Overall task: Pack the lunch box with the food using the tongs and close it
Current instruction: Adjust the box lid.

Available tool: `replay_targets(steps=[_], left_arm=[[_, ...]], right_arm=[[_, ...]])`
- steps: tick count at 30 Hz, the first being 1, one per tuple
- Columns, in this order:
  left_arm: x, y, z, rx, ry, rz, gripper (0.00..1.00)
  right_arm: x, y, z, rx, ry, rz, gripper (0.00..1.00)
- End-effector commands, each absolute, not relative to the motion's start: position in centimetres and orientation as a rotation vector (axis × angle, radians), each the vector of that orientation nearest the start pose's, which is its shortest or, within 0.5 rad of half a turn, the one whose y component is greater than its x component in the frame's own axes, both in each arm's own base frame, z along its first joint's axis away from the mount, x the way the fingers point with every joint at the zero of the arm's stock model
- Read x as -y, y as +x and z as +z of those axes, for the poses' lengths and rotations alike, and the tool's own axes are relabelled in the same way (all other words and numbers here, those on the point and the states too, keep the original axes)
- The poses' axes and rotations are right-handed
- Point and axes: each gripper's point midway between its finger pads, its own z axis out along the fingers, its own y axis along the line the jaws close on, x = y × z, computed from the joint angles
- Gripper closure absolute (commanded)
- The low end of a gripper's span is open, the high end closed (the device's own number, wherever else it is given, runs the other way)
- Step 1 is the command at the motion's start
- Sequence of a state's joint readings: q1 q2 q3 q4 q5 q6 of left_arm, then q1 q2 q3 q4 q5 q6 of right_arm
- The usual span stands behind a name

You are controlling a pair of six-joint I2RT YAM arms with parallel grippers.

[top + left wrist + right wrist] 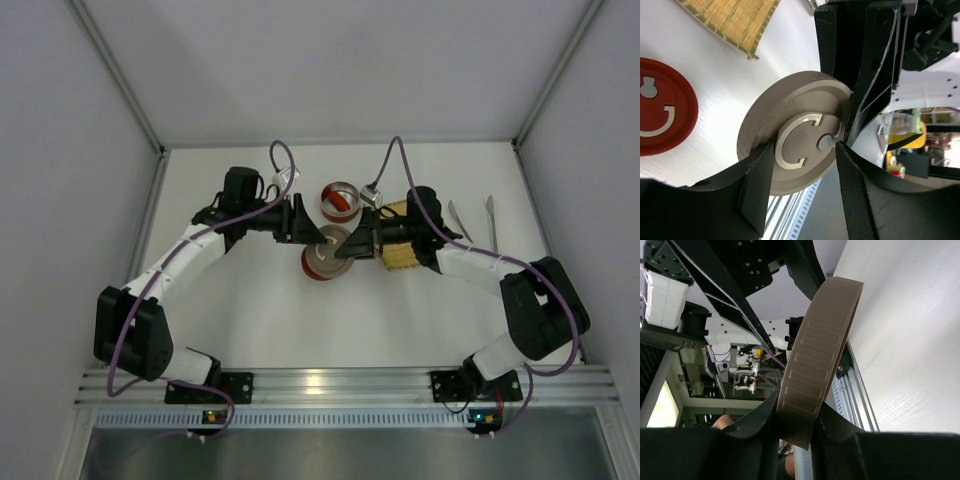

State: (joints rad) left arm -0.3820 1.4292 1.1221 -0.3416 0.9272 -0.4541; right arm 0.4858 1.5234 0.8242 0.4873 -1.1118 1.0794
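Note:
A round taupe lid with a silver C-shaped ring and a knob is held roughly flat above the table. My right gripper is shut on the rim of the lid. My left gripper faces the flat side of the lid, its fingers apart on either side of the ring and knob. The open round lunch box stands behind, with something red inside. Silver tongs lie at the right.
A red lid lies flat on the table under the raised lid. A yellow bamboo mat sits below my right wrist. A second silver pair lies further right. White walls close in three sides.

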Motion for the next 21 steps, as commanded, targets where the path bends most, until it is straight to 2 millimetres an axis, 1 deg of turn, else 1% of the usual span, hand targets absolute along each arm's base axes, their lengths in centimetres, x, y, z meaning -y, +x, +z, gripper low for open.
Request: replay_targets(steps=[1,3,4,5,6,7,8,11,13,14,19,21], left_arm=[[29.5,21.4,30.2,-1.961,0.746,-1.875,0.45],[29.5,21.0,30.3,-1.976,0.725,-1.929,0.48],[29.6,21.0,30.8,-1.934,0.748,-1.932,0.49],[29.6,20.9,31.1,-1.95,0.72,-1.966,0.5],[29.6,20.7,31.0,-1.954,0.712,-1.985,0.51],[29.5,20.6,31.5,-1.905,0.747,-1.989,0.52],[29.5,20.5,31.7,-1.925,0.721,-2.021,0.53],[29.3,19.9,32.2,-1.902,0.743,-2.05,0.56],[29.2,19.9,32.6,-1.887,0.76,-2.029,0.56],[28.9,19.9,31.9,-1.921,0.758,-1.996,0.55],[27.6,20.6,31.0,-1.985,0.788,-1.761,0.55],[26.5,22.2,30.7,-2.005,0.773,-1.512,0.52]], right_arm=[[-32.6,22.5,24.9,-1.981,-0.49,1.953,1.0],[-32.6,22.7,24.8,-1.982,-0.486,1.949,1.0],[-32.7,22.7,24.8,-1.984,-0.485,1.949,1.0],[-32.7,22.7,24.7,-1.988,-0.484,1.948,1.0],[-32.7,22.7,24.6,-1.987,-0.484,1.942,1.0],[-32.7,22.7,24.5,-1.989,-0.487,1.941,1.0],[-32.7,22.7,24.4,-1.992,-0.489,1.938,1.0],[-32.5,23.1,24.1,-1.996,-0.476,1.932,1.0],[-32.3,23.3,24.1,-1.994,-0.475,1.932,1.0],[-32.0,23.6,24.1,-1.993,-0.463,1.928,1.0],[-31.3,23.7,23.9,-1.994,-0.445,1.916,1.0],[-31.1,23.8,23.8,-2.01,-0.432,1.913,1.0]])
